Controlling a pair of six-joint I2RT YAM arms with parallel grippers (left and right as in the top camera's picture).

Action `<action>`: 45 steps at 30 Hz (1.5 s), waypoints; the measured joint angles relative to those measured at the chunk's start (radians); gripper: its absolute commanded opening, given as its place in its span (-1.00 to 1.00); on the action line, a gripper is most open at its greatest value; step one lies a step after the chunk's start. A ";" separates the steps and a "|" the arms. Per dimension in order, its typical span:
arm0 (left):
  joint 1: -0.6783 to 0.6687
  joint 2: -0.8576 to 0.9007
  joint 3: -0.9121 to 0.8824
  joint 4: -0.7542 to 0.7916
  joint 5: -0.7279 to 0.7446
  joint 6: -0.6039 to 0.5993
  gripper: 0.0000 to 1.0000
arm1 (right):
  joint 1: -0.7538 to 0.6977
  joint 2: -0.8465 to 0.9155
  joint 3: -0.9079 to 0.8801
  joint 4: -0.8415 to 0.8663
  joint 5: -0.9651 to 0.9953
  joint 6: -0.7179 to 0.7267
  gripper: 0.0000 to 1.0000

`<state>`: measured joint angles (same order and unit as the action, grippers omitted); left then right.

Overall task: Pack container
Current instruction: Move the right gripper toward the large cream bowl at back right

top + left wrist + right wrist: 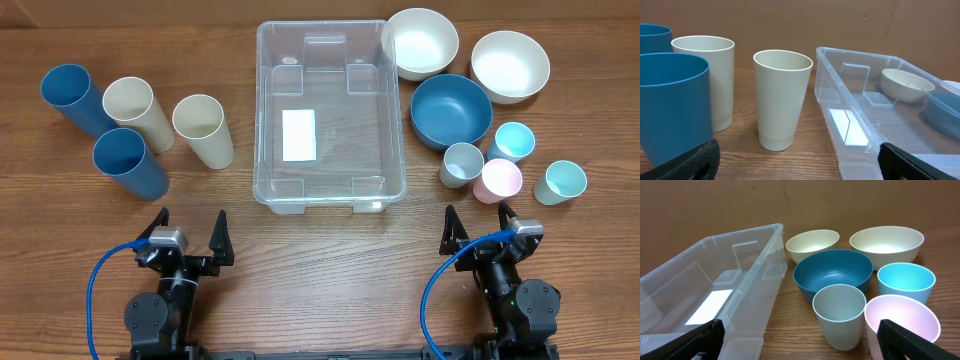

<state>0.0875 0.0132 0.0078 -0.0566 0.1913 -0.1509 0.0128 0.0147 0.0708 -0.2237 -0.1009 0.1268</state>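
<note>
The clear plastic container [330, 190] stands at the table's middle with a white label [298, 135] on its floor and nothing else in it. It also shows in the left wrist view [850, 107] and the right wrist view [747, 282]. My left gripper [190, 242] is open and empty near the front edge, left of the container; its fingertips frame the left wrist view [797, 162]. My right gripper [478, 232] is open and empty at the front right [797, 337], just short of a grey cup [839, 315] and a pink cup [902, 322].
Left: two tall blue cups [72, 97] [128, 162] and two tall cream cups [135, 110] [203, 128]. Right: two white bowls [420, 42] [510, 65], a blue bowl [451, 110], and small grey [462, 164], light blue [514, 141], pink [500, 180] and teal [560, 182] cups.
</note>
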 measured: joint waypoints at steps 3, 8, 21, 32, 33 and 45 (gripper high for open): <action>0.000 0.000 0.000 0.000 0.000 0.000 1.00 | 0.000 0.000 0.000 0.000 0.002 -0.001 1.00; 0.000 0.000 0.000 0.000 0.000 0.000 1.00 | 0.000 0.000 0.000 0.000 0.003 -0.001 1.00; 0.000 0.000 0.000 0.000 0.000 0.000 1.00 | 0.000 0.000 0.001 0.069 -0.017 -0.001 1.00; 0.000 0.000 0.000 0.000 0.000 0.000 1.00 | 0.000 0.317 0.637 -0.269 -0.106 -0.056 1.00; 0.000 -0.002 0.000 0.000 0.000 0.000 1.00 | 0.000 0.418 0.740 -0.329 -0.114 -0.064 1.00; 0.000 -0.002 0.000 0.000 0.000 -0.003 1.00 | 0.000 1.430 1.682 -0.792 -0.185 -0.082 1.00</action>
<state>0.0875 0.0109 0.0078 -0.0566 0.1913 -0.1539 0.0128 1.4448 1.7531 -1.0157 -0.2859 0.0444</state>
